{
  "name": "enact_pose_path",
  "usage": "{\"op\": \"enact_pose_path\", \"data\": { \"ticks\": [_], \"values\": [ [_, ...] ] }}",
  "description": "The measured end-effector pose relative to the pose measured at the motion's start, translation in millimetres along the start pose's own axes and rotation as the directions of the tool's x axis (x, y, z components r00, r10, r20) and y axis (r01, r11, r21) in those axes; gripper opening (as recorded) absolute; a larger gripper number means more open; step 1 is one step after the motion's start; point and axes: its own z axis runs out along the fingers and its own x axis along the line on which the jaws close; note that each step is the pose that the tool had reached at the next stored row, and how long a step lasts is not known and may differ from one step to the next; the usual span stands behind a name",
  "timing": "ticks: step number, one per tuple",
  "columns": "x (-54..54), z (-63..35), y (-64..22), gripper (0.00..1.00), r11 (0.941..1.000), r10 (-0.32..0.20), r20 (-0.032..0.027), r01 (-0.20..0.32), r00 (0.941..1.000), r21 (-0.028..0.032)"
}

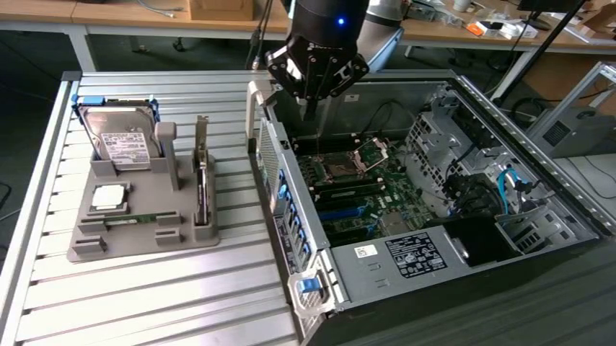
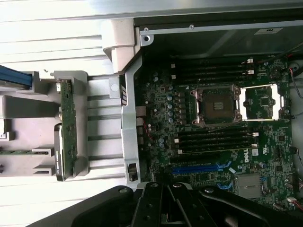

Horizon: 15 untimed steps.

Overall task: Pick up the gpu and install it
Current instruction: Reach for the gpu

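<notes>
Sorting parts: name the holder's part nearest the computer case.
The gpu, upright on edge on the side toward the computer case; the hard drive stands farther off.

Case wall (image 1: 274, 162) stands between gpu (image 1: 202, 189) and open motherboard (image 1: 361, 191).

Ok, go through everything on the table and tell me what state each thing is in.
gpu, standing on edge in the grey holder, not picked up.
hard drive, upright in the holder.
memory stick, seated in a holder slot.
computer case, on its side, side panel off.
CPU socket, cover flipped open.
pincer, shut, empty, over the case.
</notes>
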Motion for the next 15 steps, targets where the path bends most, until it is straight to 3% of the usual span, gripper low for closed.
{"op": "enact_pose_path", "data": {
  "ticks": [15],
  "values": [
    [3.2, -0.1, -0.2, 0.11, 1.0000, 0.000, 0.0000, 0.000, 1.0000, 0.0000]
  ]
}}
